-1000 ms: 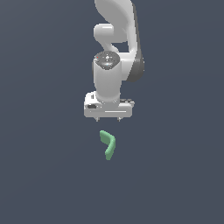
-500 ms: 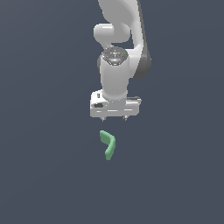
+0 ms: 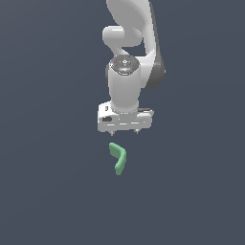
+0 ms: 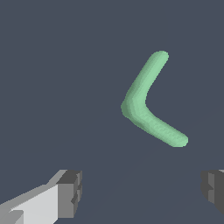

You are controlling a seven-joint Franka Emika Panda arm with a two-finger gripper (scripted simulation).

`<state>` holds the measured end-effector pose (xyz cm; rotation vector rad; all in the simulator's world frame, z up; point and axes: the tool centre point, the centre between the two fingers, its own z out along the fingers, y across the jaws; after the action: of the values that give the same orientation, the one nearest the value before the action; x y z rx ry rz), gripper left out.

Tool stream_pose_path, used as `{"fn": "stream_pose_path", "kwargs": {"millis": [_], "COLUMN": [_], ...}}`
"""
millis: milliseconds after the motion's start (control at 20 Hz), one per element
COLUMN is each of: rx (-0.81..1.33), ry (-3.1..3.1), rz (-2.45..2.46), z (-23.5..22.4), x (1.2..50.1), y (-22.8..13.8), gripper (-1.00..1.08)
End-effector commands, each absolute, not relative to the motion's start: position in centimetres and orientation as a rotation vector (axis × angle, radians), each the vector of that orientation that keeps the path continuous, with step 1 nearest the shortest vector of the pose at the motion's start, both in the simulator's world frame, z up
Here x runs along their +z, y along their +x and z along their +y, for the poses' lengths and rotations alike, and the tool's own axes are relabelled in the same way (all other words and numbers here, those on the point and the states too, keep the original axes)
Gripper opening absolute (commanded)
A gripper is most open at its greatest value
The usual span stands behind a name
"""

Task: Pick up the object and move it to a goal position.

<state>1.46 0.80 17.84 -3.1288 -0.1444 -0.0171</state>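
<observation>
The object [image 3: 118, 158] is a small mint-green bent bar with rounded ends. It lies flat on the dark grey floor, just in front of and below my white gripper [image 3: 124, 131]. In the wrist view the object [image 4: 146, 105] shows as a V shape, apart from the fingers [image 4: 70, 193]. The gripper [image 4: 142, 192] is open and empty, its jaws spread wide. It hangs above the floor, a little behind the object, not touching it.
The dark grey floor [image 3: 48, 191] spreads all around with nothing else on it. The white arm [image 3: 128, 57] rises straight up behind the gripper.
The gripper has moved to the exterior view's right and a little lower, coming closer to the object. The object has not moved.
</observation>
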Motion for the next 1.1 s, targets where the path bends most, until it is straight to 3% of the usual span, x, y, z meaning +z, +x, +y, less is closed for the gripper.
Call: {"fn": "stream_pose_path", "kwargs": {"millis": [0,550,1050], "rx": [-0.015,-0.004,0.0], "ry": [-3.128,-3.113,-3.103], "rz": [-0.179,-0.409,-0.49], "z": [0.6,-0.9,-1.5], "x": [17.6,15.4,14.6], "y": [2.1,6.2,7.6], "gripper": [1.0,1.0,1.0]}}
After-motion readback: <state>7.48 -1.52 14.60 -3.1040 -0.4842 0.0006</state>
